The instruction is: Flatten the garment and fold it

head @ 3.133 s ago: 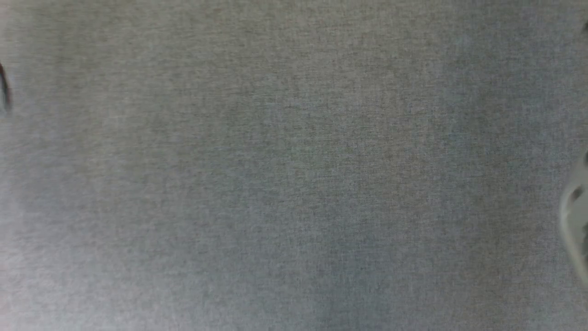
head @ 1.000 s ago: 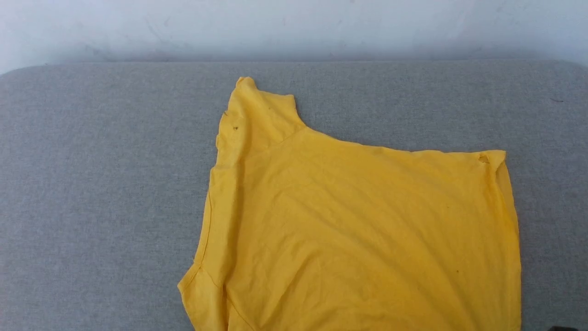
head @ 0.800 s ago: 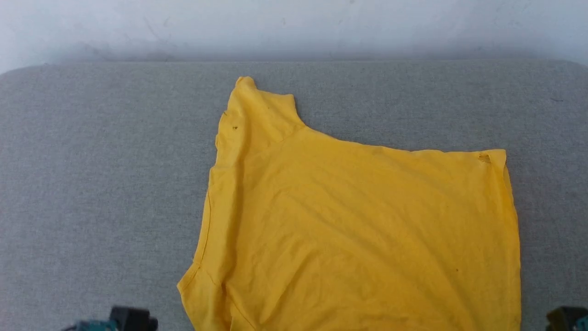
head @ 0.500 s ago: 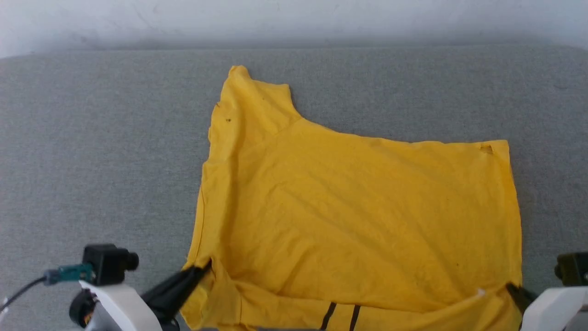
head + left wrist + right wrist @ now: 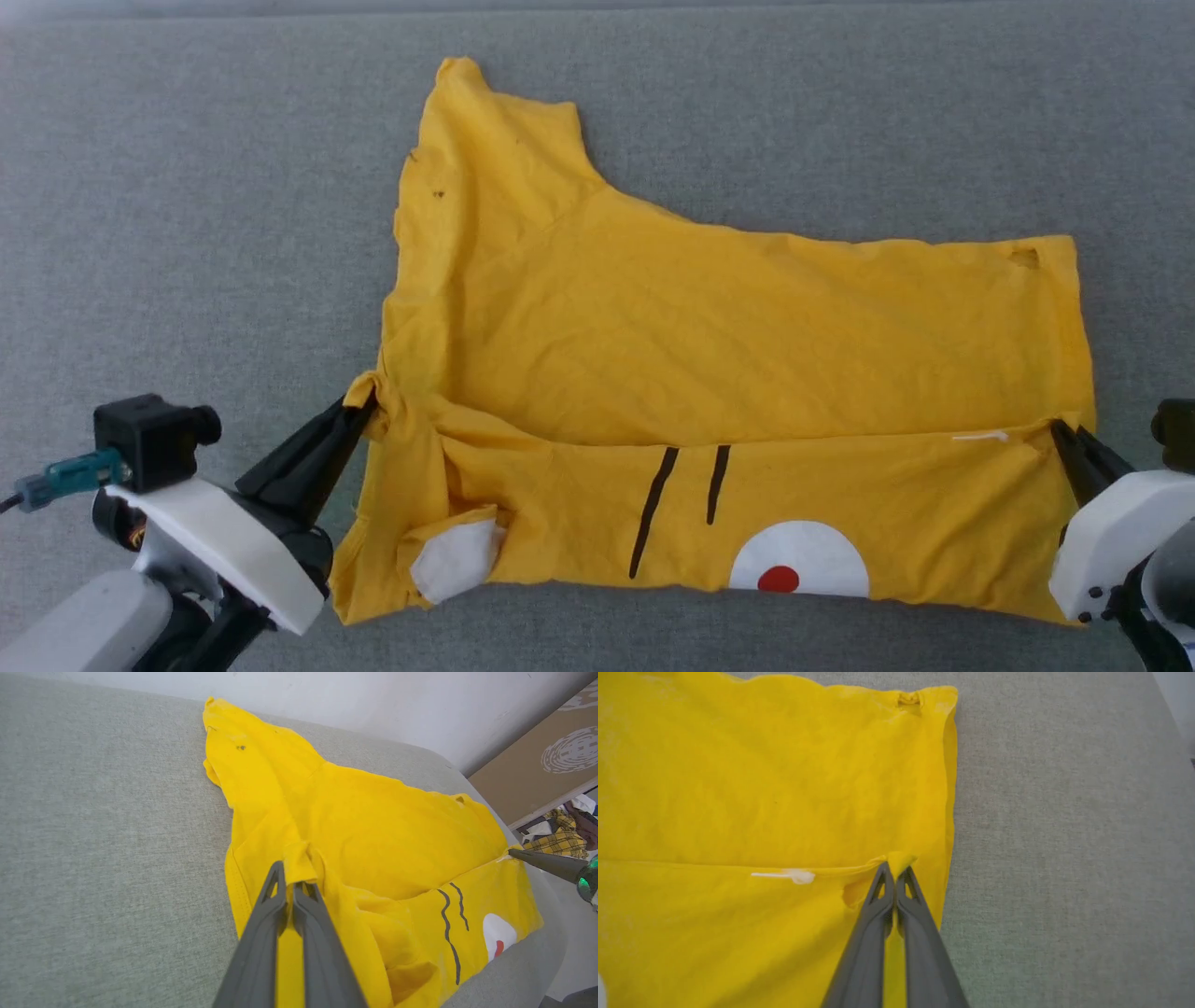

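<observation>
The garment (image 5: 728,327) lay spread on the grey fabric surface (image 5: 187,233), a bright yellow T-shirt with one sleeve pointing towards the far edge on the left. Along its near side a band of cloth was turned over onto the plain yellow part. That band showed two thin black stripes (image 5: 681,495), a white half-circle (image 5: 798,560) with a red dot at the near edge, and a white patch (image 5: 457,560) near the left corner.

The left hand (image 5: 359,411) was pinched tight on a bunched bit of cloth at the left end of the turned-over edge. Its dark fingers were pressed together, with yellow fabric puckered around their tips (image 5: 292,877). The right hand (image 5: 1060,429) was clamped the same way on the right end of that edge, with a small peak of cloth gripped between its closed tips (image 5: 894,868). The fold line ran fairly straight between the two hands.

Seen from the left wrist, a pale wall (image 5: 373,700) rose behind the surface. A heap of mixed clothing (image 5: 560,835) lay beyond the right end.
</observation>
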Motion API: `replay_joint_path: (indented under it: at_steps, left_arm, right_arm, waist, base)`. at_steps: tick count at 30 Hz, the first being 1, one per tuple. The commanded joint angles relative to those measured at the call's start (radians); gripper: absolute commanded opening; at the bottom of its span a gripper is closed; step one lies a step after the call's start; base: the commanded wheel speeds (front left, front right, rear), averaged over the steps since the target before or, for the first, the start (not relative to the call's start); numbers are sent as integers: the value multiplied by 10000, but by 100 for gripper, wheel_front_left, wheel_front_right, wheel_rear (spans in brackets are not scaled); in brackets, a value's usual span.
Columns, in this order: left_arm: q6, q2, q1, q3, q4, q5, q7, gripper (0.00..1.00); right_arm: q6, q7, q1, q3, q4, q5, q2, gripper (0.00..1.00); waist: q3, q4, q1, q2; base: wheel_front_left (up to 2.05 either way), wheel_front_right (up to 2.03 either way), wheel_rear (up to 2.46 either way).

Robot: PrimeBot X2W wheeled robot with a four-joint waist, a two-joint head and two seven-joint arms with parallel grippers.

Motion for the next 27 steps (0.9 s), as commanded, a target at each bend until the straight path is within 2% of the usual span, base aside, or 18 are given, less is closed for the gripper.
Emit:
replay_joint_path:
  at_steps: [1,10,11,13,14,15,16,17,18,19,23,27]
  left_arm:
    - [-139,-189,-195,-58,253,43,-9,0]
    - [-710,-1053,-621,-586,1683,-29,242,0]
    - [-749,-1116,-649,-623,1820,-43,261,0]
    - [-820,-1220,-704,-660,2058,-51,236,0]
    - [-846,-1272,-715,-658,2155,-97,225,4]
    - [-870,-1317,-720,-649,2232,-156,215,15]
    - [-881,-1356,-712,-618,2295,-227,186,31]
    - [-882,-1383,-696,-584,2342,-289,153,85]
    - [-882,-1383,-696,-584,2342,-289,153,85]
    - [-887,-1398,-676,-562,2372,-335,127,100]
    - [-799,-1433,-530,-388,2268,-517,-99,100]
    - [-463,-1405,-137,-31,1879,-608,-666,100]
  right_arm:
    - [-7,-16,-174,39,147,-134,2,0]
    - [-7,364,-362,241,777,-116,59,0]
    - [-7,397,-371,256,816,-105,59,4]
    - [-7,464,-373,254,885,-77,80,21]
    - [-7,517,-360,251,911,-52,106,41]
    - [-7,545,-349,264,914,-36,117,82]
    - [-7,529,-345,242,896,0,155,100]
    - [-7,514,-339,223,865,56,203,100]
    - [-7,514,-339,223,865,56,203,100]
    - [-7,499,-328,210,831,125,251,100]
    - [-7,259,-183,58,548,351,433,100]
    - [-7,-268,89,-203,66,411,693,100]
  waist:
    - [280,121,-2,0]
    - [501,162,-2,0]
    - [507,151,-2,0]
    - [501,124,-2,0]
    - [485,109,-2,0]
    - [454,96,-2,0]
    - [413,81,-2,0]
    - [368,69,-2,0]
    - [368,69,-2,0]
    - [303,58,-2,0]
    - [-3,88,-2,0]
    - [-388,112,-2,0]
  base:
    - [0,0,0]
    - [0,0,0]
    - [0,0,0]
    - [0,0,0]
    - [0,0,0]
    - [0,0,0]
    - [0,0,0]
    - [0,0,0]
    - [0,0,0]
    - [0,0,0]
    - [0,0,0]
    - [0,0,0]
